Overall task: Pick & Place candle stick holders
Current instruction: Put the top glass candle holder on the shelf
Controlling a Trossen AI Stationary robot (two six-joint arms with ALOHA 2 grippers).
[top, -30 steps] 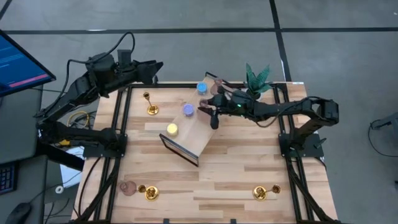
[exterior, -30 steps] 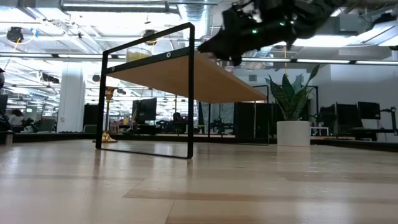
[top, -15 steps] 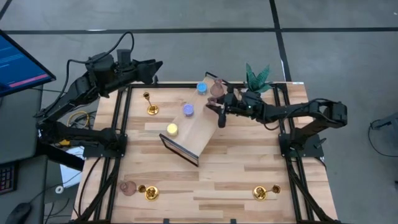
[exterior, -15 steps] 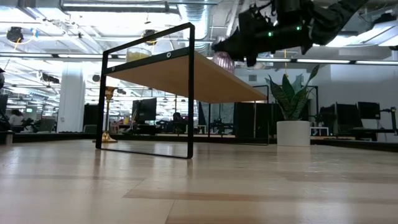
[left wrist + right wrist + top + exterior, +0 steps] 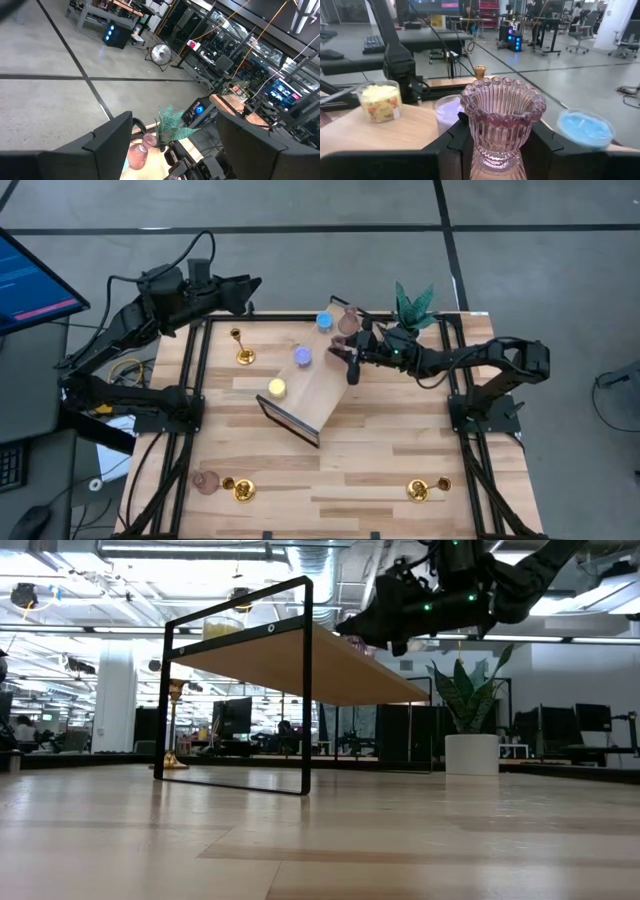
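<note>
Since a moment ago my right gripper [image 5: 352,361] edged back left, gripping a pink holder [image 5: 502,120] above the shelf [image 5: 312,392]; left gripper [image 5: 250,285] waits wide.

Evenly bright under ceiling strip lights [image 5: 200,628]; soft shadows on the bench [image 5: 340,450]; blurred dark fingers [image 5: 107,145] close up.
</note>
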